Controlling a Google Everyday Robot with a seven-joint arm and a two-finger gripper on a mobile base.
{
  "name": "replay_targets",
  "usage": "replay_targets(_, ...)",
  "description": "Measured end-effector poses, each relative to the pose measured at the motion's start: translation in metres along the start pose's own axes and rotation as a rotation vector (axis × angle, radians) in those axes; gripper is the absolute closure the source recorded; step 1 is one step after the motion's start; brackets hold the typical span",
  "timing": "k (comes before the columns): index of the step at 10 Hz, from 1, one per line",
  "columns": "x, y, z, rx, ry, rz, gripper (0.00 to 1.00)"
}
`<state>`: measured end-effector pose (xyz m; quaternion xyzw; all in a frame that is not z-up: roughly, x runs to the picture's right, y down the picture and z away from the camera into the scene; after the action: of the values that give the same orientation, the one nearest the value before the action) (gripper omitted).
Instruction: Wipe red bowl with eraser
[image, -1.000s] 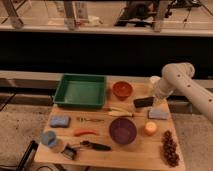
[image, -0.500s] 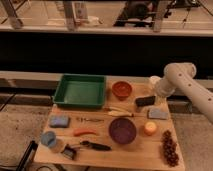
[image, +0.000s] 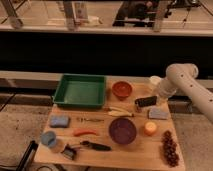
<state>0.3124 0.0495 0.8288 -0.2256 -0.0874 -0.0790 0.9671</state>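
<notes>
Wooden table (image: 100, 152) in front of a dark counter holds everything. At its right rear edge the gripper (image: 152, 98) hangs above the table by the eraser (image: 145, 102); whether its fingers are closed on the eraser I cannot tell. Just left sits the red bowl (image: 122, 89), with a grey sponge (image: 158, 113) beside the eraser, a purple bowl (image: 122, 131) nearer front, and a green tray (image: 80, 91) at far left.

Two bowls (image: 122, 89) (image: 122, 131), two sponges (image: 59, 121) (image: 158, 114); claw (image: 150, 98) by eraser (image: 145, 102)
</notes>
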Motion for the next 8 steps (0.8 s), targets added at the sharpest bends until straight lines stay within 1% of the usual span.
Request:
replay_targets(1, -0.002, -0.002, -0.002, 0.019, 0.004, -0.006, 0.67)
replay_targets(3, -0.016, -0.010, -0.005, 0.061, 0.007, -0.023, 0.87)
replay_targets(5, -0.022, -0.016, -0.008, 0.087, 0.012, -0.037, 1.00)
replay_targets(7, -0.026, -0.022, -0.009, 0.101, 0.012, -0.045, 1.00)
replay_targets(8, -0.029, -0.028, -0.009, 0.110, 0.004, -0.055, 1.00)
